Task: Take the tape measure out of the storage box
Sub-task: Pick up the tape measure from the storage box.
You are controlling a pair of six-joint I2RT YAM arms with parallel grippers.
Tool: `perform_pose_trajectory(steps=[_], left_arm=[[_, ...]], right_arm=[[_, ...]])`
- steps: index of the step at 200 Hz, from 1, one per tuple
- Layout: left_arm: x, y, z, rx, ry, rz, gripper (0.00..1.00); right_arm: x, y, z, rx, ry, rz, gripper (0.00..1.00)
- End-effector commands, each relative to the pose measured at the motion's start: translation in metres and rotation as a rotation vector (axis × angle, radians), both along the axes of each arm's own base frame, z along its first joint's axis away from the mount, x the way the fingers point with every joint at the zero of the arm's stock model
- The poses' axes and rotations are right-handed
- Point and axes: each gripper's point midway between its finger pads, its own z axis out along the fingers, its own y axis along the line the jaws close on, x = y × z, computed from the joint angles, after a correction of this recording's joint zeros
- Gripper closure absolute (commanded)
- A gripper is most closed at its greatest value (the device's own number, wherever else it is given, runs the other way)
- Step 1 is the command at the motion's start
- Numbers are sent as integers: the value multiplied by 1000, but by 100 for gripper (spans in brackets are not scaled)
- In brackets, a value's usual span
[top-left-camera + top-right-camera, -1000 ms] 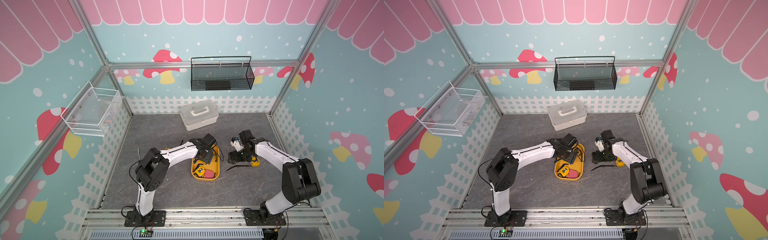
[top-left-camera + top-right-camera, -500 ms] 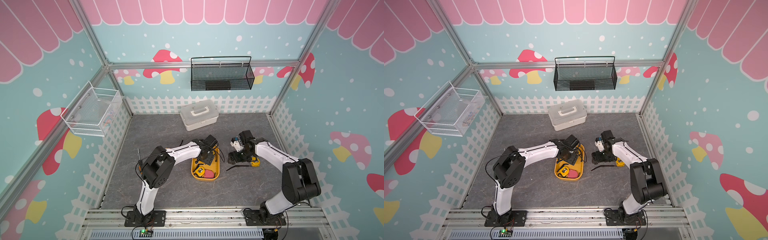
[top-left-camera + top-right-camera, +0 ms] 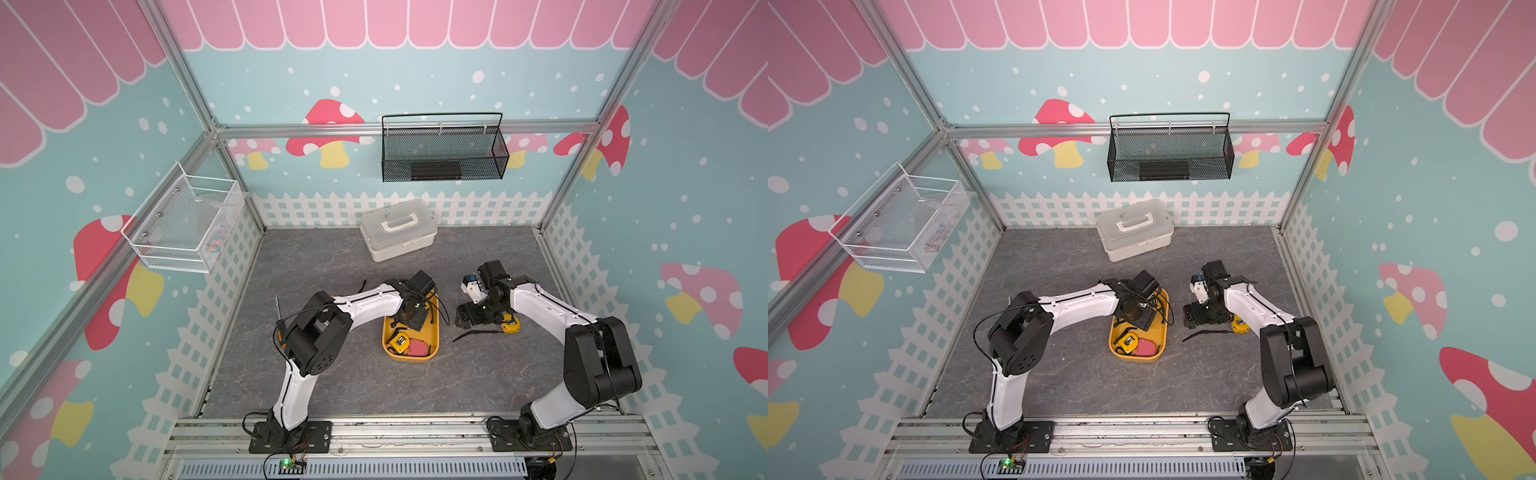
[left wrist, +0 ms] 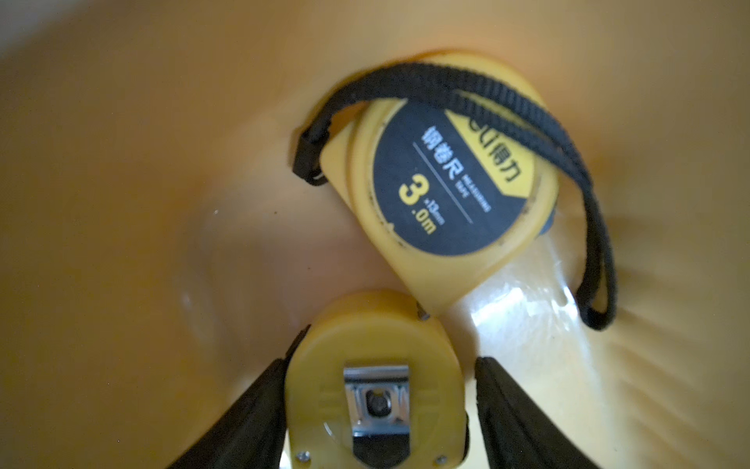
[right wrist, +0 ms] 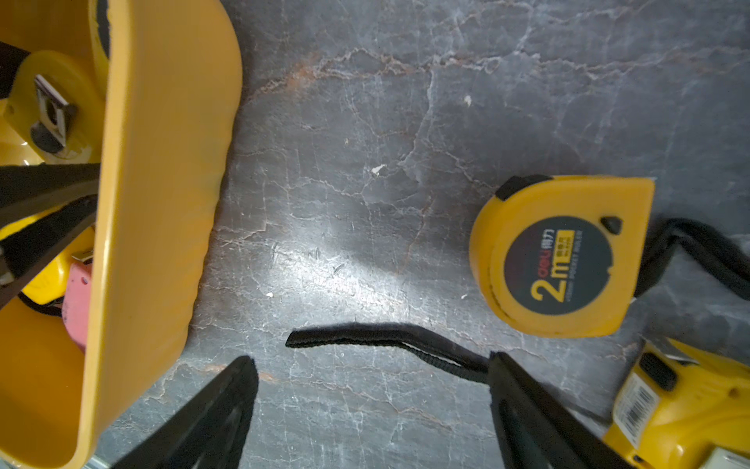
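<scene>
The orange-yellow storage box [image 3: 432, 332] [image 3: 1136, 360] lies mid-table. In the left wrist view a yellow tape measure [image 4: 375, 381] with a metal belt clip sits between the fingers of my left gripper [image 4: 385, 357]. One finger touches it and the other stands a small gap away. A second yellow tape measure [image 4: 442, 182], with a black strap, lies just beyond it. In both top views my left gripper [image 3: 409, 322] [image 3: 1138, 319] reaches down into the box's far end. My right gripper [image 5: 372, 361] [image 3: 463, 322] is open over bare table right of the box.
On the table by my right gripper lie a yellow tape measure [image 5: 560, 251], its black strap [image 5: 385, 337] and another yellow tape measure [image 5: 682, 410]. A pink item [image 3: 417, 348] lies in the box's near end. A white lidded case [image 3: 398, 229] stands behind.
My left arm's elbow has shifted a little to the right while its gripper stays in the box's far end. The right arm has not moved.
</scene>
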Motion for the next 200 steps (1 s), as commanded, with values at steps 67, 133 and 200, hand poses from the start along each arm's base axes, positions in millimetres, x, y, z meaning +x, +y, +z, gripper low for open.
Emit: perform_pose_trajectory(steps=[67, 133, 200], left_arm=[[-1, 7, -8, 26, 19, 21, 40], [0, 2, 13, -21, -7, 30, 47], [-2, -3, 59, -94, -84, 37, 47]], right_arm=[[-4, 4, -5, 5, 22, 14, 11], [-10, 1, -6, -7, 16, 23, 10], [-9, -2, -5, -22, 19, 31, 10]])
